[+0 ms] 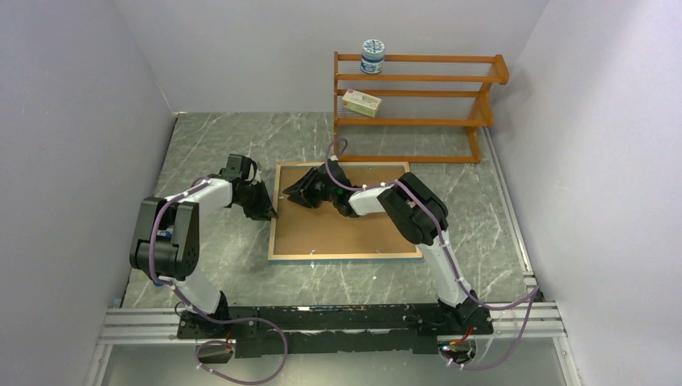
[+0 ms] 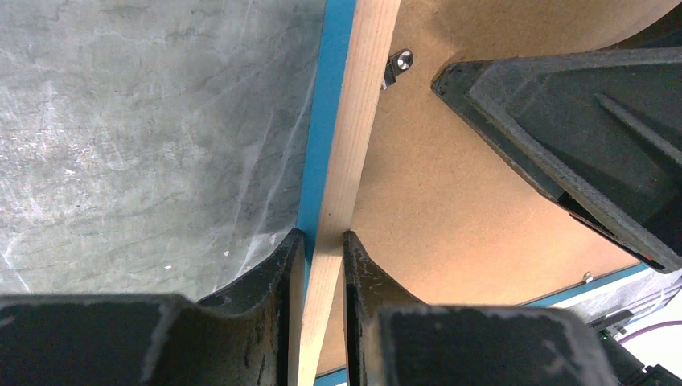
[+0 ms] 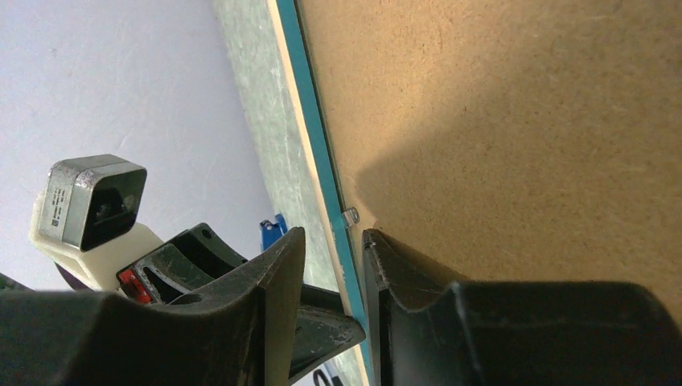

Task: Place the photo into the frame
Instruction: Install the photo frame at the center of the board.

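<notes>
Grey marbled tabletop point(image 1: 217, 145); left end effector point(image 2: 319, 240) tight on flat wood-rimmed frame point(image 2: 358, 104), right end effector point(image 3: 331, 237) open.

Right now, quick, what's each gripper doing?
Left gripper: closed on the frame, on its wooden rim.
Right gripper: partly open, over the backing board, just inside the frame's edge.

Pale, smooth bare wood on the frame point(image 2: 346, 137) back rim, with a matt blue painted outer edge. Inside that rim, dull brown fibreboard backing board point(image 2: 450, 209) and a shiny metal tab point(image 2: 400, 63). Outside it, grey veined stone-look table point(image 2: 137, 137), faintly glossy. Astride the rim, grainy matt black plastic of the left gripper point(image 2: 319, 245).
</notes>
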Robot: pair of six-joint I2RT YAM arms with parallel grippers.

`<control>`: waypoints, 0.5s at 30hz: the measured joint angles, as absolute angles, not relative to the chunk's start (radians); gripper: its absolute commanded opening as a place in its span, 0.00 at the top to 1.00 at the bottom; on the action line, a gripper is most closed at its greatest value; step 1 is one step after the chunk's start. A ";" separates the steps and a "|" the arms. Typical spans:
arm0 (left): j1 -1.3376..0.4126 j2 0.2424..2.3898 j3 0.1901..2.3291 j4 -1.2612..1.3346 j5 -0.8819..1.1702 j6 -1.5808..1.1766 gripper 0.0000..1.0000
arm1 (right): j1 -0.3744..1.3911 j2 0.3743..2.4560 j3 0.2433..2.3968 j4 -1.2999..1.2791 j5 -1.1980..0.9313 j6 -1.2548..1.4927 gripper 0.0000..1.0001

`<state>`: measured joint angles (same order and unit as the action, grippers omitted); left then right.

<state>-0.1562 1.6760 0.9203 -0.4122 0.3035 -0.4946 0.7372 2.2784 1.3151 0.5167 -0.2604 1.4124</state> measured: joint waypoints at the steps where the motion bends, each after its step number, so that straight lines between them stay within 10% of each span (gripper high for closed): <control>1: -0.156 1.677 0.921 -0.413 0.304 -0.495 0.93 | 0.737 2.278 1.318 0.510 -0.260 1.407 0.63; 15: -0.157 1.680 0.928 -0.425 0.291 -0.519 0.95 | 0.765 2.299 1.378 0.435 -0.270 1.371 0.78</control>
<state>-0.1566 1.6802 0.9279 -0.4252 0.2913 -0.5186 0.7654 2.2986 1.3785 0.4347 -0.2695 1.3712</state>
